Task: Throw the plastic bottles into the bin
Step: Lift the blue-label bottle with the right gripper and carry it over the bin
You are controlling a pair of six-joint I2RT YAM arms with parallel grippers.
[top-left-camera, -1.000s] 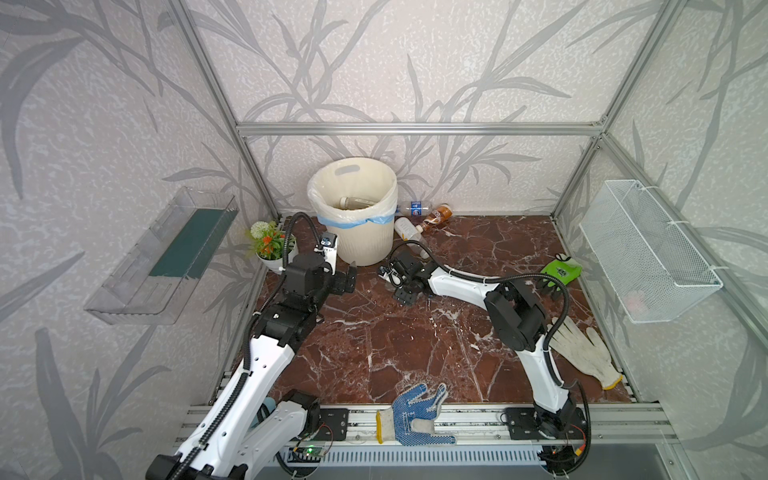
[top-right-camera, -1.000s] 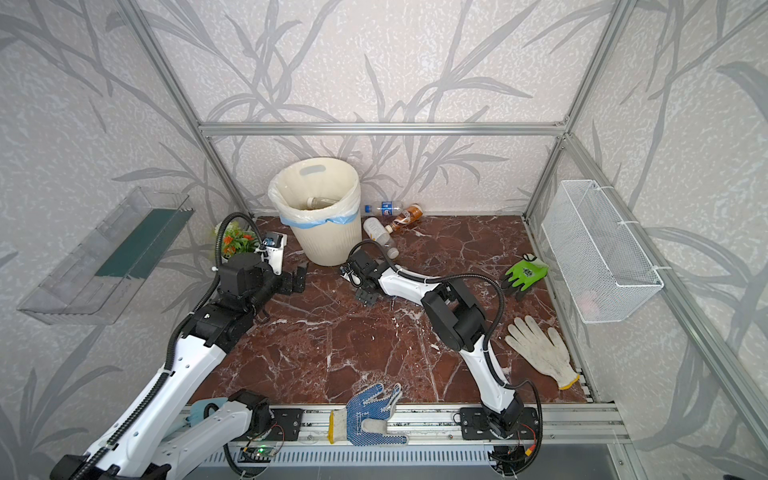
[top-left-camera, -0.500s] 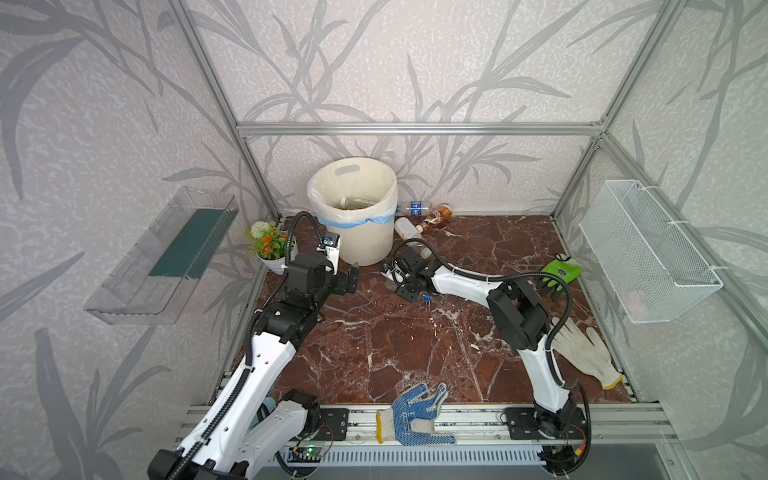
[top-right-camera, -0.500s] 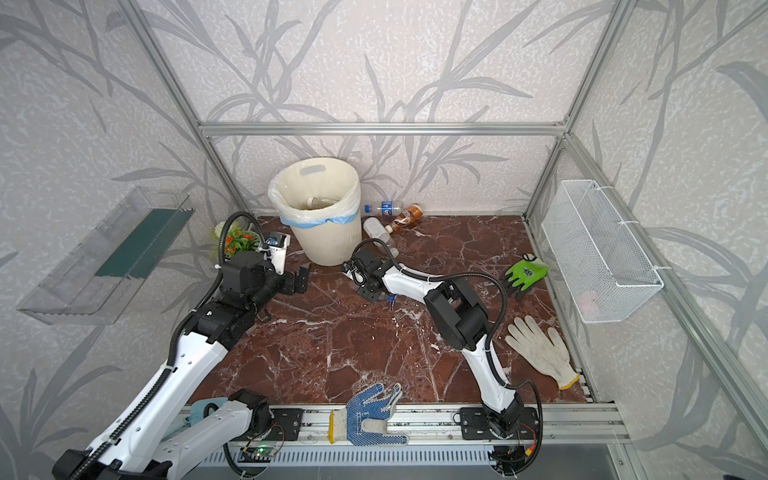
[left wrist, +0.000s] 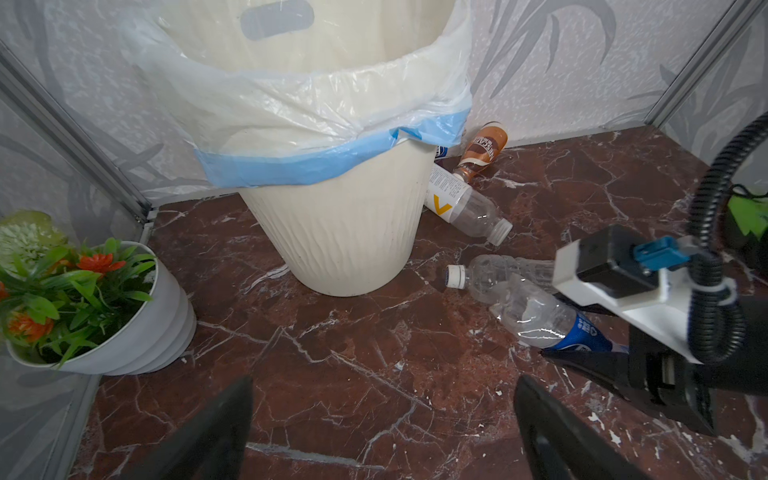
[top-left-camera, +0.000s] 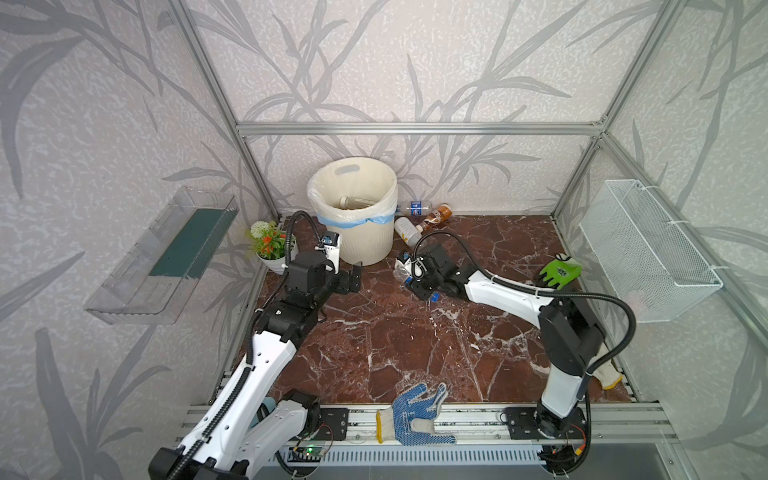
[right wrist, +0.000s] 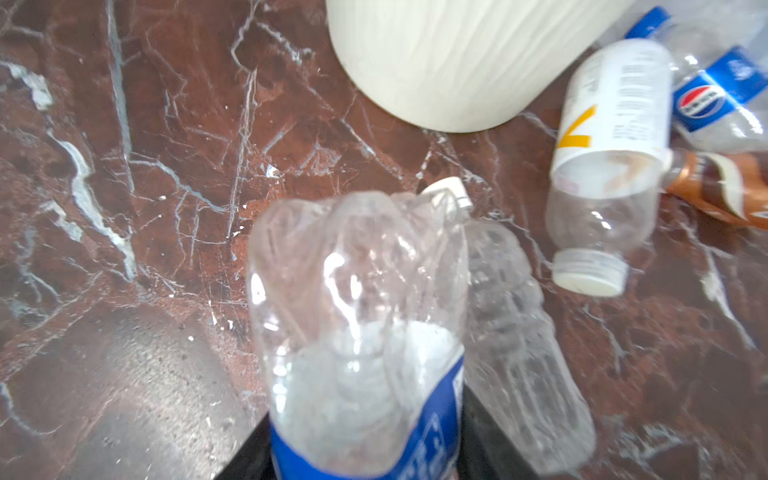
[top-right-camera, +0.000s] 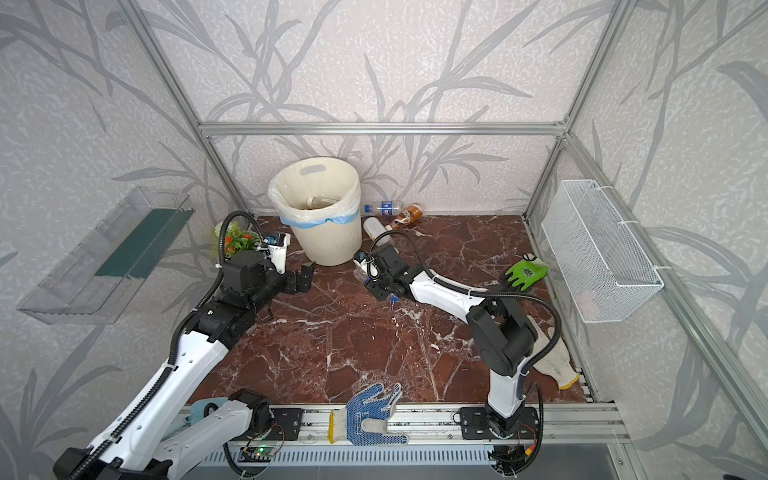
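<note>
At the back left of the marble bench (top-left-camera: 395, 340), the bin (top-left-camera: 365, 245) is seen upright, lined with a clear bag, and one bottle (top-left-camera: 353, 202) is seen lying inside it. Near its base, toward the front right, a crushed blue-labelled bottle (left wrist: 528, 311) is grasped by the clenched jaws of the right gripper (left wrist: 569, 328). Just beside it, a second crushed bottle (left wrist: 490, 270) with a white cap is seen lying on the bench. Three more are gathered at the bin's right side: a white-labelled bottle (left wrist: 457, 199), a brown bottle (left wrist: 482, 147) and a blue-banded bottle (top-left-camera: 413, 208) by the wall. The jaws of the left gripper (top-left-camera: 351, 279) are held wide apart, released, near the bin's base.
</note>
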